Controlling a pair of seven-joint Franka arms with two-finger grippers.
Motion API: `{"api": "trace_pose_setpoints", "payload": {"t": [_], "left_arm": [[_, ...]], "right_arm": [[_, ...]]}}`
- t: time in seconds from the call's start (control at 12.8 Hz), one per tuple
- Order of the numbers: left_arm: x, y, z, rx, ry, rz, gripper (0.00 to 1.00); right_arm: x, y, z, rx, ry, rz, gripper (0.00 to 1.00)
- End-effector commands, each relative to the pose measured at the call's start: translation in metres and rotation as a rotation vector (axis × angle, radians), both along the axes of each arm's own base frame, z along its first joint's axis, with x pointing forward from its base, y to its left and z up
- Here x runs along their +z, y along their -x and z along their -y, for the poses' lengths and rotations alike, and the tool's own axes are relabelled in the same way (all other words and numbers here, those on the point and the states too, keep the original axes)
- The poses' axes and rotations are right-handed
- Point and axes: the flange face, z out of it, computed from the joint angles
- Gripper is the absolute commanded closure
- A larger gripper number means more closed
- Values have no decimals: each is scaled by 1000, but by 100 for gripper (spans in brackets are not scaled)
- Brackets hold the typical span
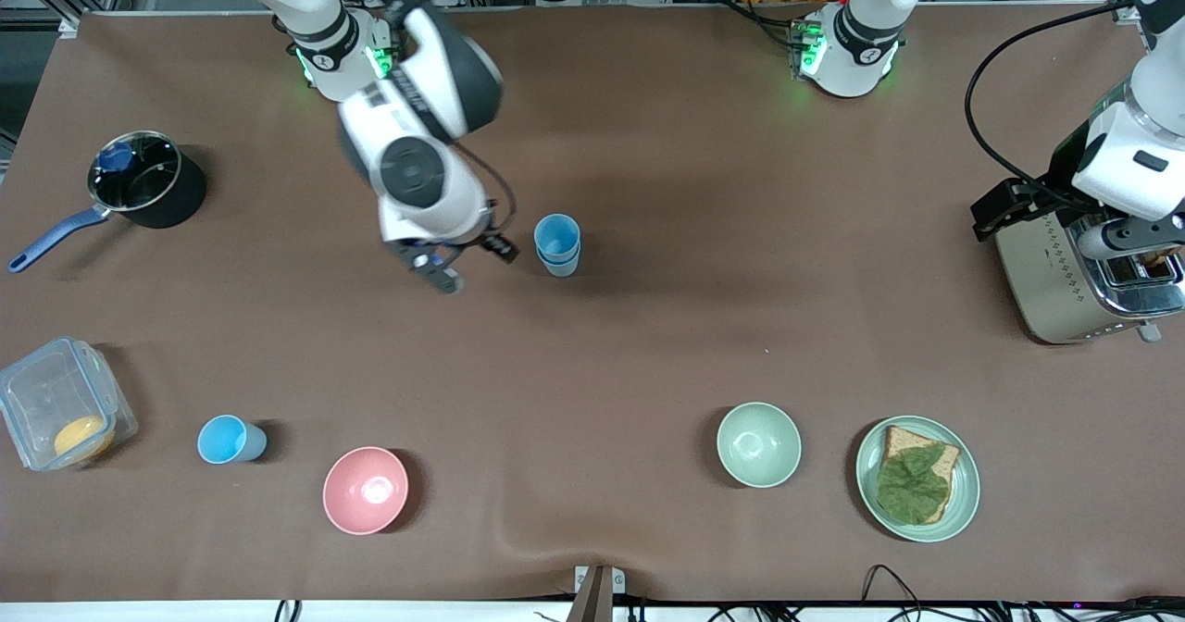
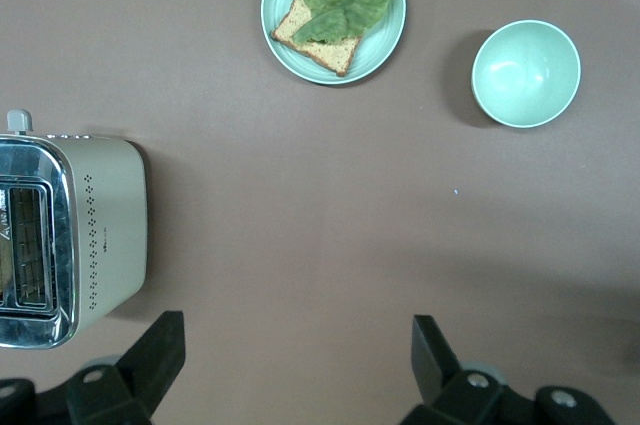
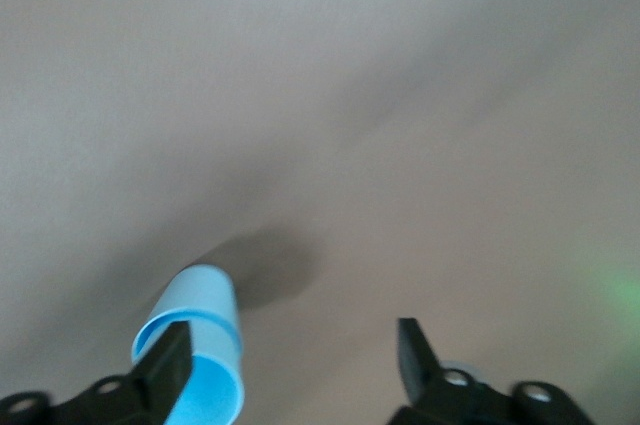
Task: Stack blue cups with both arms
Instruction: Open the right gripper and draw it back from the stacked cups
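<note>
Right gripper point(image 1: 467, 266), fingers spread, hangs at the stack's point(image 1: 557, 245) nine o'clock; lift straight away without nudging it. Left gripper point(image 2: 290, 365), spread, waits over the toaster point(image 1: 1078, 275). One cup point(image 1: 230, 440) remains.

Blue cups: three. Two nested as one stack point(image 1: 557, 244) mid-table, one single cup point(image 1: 230, 440). Bowls: two, a pink bowl point(image 1: 365, 490) and a pale-green bowl point(image 1: 758, 443). One each: plate point(image 1: 963, 492) with toast, toaster point(image 1: 1055, 284), saucepan point(image 1: 143, 180), plastic container point(image 1: 56, 400).
</note>
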Motion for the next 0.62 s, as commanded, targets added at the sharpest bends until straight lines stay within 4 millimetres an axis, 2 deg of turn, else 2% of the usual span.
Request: {"api": "trace_pose_setpoints", "payload": {"t": [0.0, 0.16, 0.31, 0.39, 0.47, 0.55], "left_arm": [[6, 8, -2, -9, 23, -5, 0], [8, 8, -4, -18, 23, -1, 0], [9, 9, -5, -18, 23, 0, 0], [8, 8, -5, -17, 23, -1, 0], [8, 8, -5, -17, 23, -1, 0], [10, 8, -5, -17, 23, 2, 0]], "right_arm": [[14, -21, 71, 127, -16, -22, 0], [23, -38, 146, 241, -70, -51, 0], [37, -41, 216, 354, -134, -58, 0], [43, -37, 242, 398, -159, -57, 0], [50, -28, 256, 437, -171, -50, 0], [58, -18, 259, 469, -175, -39, 0]]}}
